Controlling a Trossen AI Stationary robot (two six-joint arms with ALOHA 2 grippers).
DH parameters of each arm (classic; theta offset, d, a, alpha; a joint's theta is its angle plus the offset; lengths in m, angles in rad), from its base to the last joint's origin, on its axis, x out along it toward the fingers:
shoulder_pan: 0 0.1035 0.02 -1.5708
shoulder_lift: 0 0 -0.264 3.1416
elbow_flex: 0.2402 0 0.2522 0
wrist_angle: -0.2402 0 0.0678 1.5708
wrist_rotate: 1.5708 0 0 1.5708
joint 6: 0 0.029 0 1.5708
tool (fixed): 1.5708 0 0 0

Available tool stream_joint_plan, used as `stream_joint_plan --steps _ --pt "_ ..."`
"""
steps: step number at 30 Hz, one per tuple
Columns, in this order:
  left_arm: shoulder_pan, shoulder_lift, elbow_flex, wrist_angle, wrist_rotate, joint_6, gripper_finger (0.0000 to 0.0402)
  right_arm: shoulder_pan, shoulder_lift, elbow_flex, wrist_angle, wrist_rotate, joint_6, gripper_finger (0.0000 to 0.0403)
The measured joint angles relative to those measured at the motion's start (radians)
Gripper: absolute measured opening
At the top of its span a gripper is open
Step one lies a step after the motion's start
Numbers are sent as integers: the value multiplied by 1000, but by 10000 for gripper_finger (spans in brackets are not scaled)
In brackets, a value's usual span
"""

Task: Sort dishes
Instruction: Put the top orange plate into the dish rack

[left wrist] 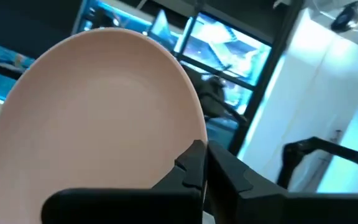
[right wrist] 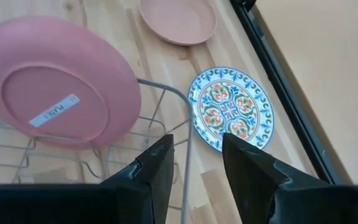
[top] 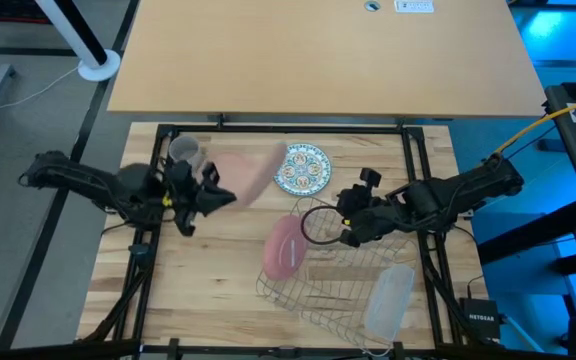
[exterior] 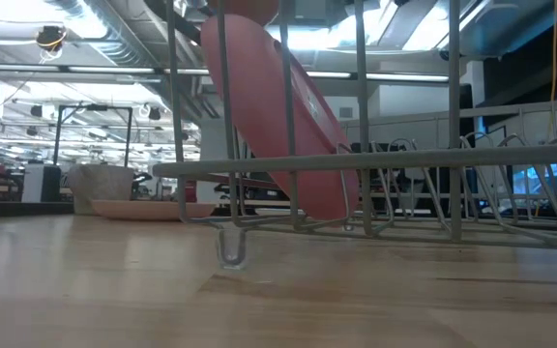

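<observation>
Table (top: 208,270): light wood planks, matt, visible grain. Rack (top: 338,285): thin pale wire, smooth. Pink plates (right wrist: 55,81): smooth, matt glaze. Patterned plate (right wrist: 232,115): glossy. Tray (top: 388,300): translucent plastic.

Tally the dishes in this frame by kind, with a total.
Salmon-pink plates: 3, one standing in the wire rack, one at the left gripper, one flat on the table
Patterned plate: 1
Grey mug: 1
Total: 5

Three salmon-pink plates (right wrist: 55,81) (right wrist: 178,20), blue-green ornamental patterned plate (right wrist: 232,112), grey mug (top: 184,151)
</observation>
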Motion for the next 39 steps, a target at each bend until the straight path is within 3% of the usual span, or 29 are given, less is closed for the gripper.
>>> stream_joint_plan --steps 7,12,15,20,29,39 --pt "-158 233 0 273 -144 -59 0 0 -13 0 -18 1 0 143" --pt "-214 416 0 582 -183 -128 0 0 -44 0 -28 17 -31 143" --pt "-245 513 17 672 -237 -180 0 0 -60 0 -29 18 -56 143" --pt "-283 665 80 683 -328 -320 0 0 -70 0 -29 17 -108 143" --pt "-298 854 240 683 -334 -416 0 0 -71 0 -51 16 -156 143" --pt "-298 980 266 677 -453 -593 0 0 -71 0 -198 16 -154 143"
